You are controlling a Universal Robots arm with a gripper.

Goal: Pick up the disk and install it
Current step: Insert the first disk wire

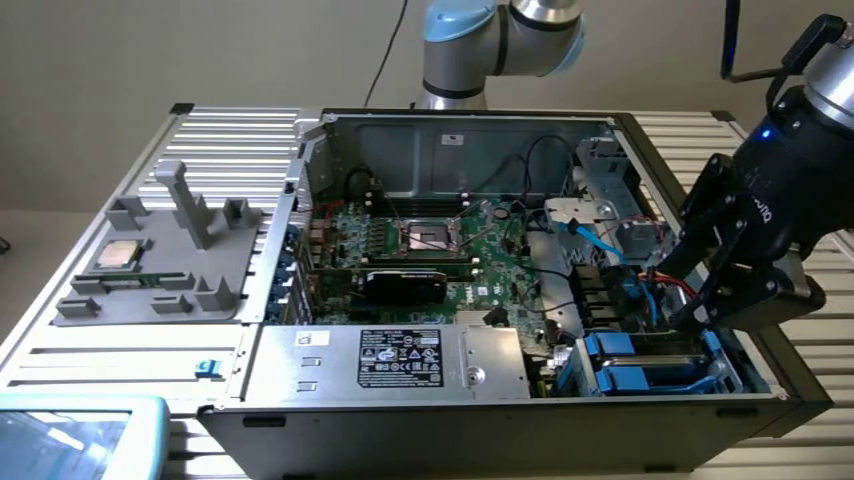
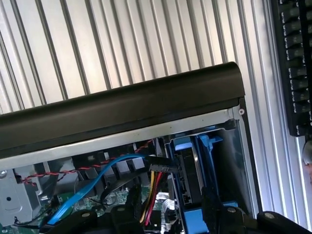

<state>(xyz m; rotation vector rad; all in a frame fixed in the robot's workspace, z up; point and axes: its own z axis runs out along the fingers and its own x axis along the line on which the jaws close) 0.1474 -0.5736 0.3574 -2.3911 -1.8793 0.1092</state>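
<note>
Claw [image 1: 683, 305] hangs wide over the drive bay, with the disk [image 2: 189, 170] on edge just beneath it.
The jaws are spread and nothing is visibly gripped; whether a pad touches the blue bracket I cannot tell. The disk stands upright in the bay at the corner of the case [image 1: 454, 140] on the exterior view's right. It lies straight below the claw, and its thin edge seems to run toward the black wall [image 2: 122, 107]. Room looks tight. The wall closes one end, a metal cage side flanks the bracket, and the red and yellow wires [image 2: 153, 195] and blue cable [image 2: 97, 170] crowd the other side, with a plug right at the disk. Straight up is the only open way. The slatted bench [image 1: 80, 350] lies beyond the wall.
</note>
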